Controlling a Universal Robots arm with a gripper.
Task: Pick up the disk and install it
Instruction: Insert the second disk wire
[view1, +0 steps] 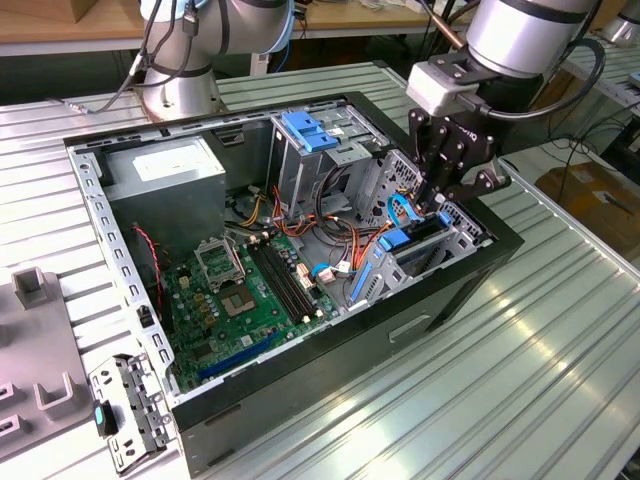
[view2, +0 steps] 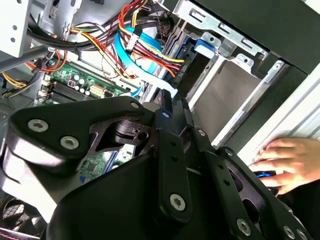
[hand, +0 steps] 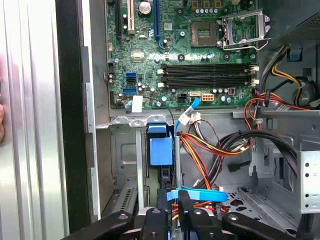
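The disk (view1: 418, 248) stands on edge in the drive bay (view1: 455, 232) at the case's front corner, blue rail showing, apparently seated. The pincer (view1: 437, 203) hovers just above it, fingers drawn narrow, gripping nothing visible. Bundled cables (view1: 345, 240) crowd the bay's inner side. A hand (view2: 287, 162) rests outside the case.

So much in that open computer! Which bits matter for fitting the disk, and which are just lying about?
Job: black gripper; dark flat disk with blue side rails, standing in the grey metal drive cage.
Lying about: green motherboard; grey metal box with white sticker; blue plastic tab on tall cage; loose grey bracket; a person's hand.
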